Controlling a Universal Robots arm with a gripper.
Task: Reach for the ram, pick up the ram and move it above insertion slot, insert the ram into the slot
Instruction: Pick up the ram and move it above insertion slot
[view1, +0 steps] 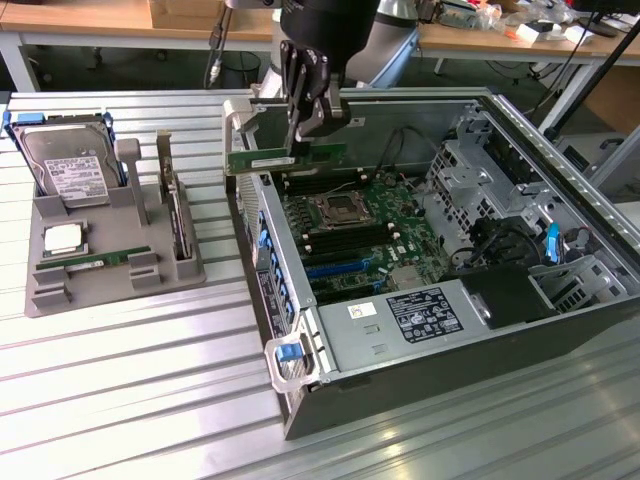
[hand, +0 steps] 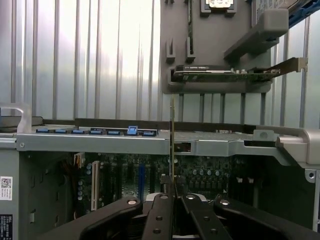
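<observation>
My gripper (view1: 303, 132) is shut on the ram (view1: 285, 158), a long thin green stick with a white label. It hangs level in the air over the left edge of the open computer case (view1: 300, 400), at the exterior view's left side of the motherboard. Below and just beyond it lie the long black memory slots (view1: 325, 184) beside the square processor socket (view1: 332, 210). In the wrist view the ram (hand: 172, 135) shows edge-on as a thin line rising from between the black fingers (hand: 159, 215), over the case's rim and the motherboard (hand: 205, 172).
A grey holder tray (view1: 60, 300) at the exterior view's left carries a silver hard drive (view1: 70, 165), a processor chip (view1: 62, 238), another green stick (view1: 95, 262) and an upright card (view1: 178, 215). Blue sockets (view1: 335, 268), drive cages (view1: 470, 170) and a power supply (view1: 400, 320) crowd the case.
</observation>
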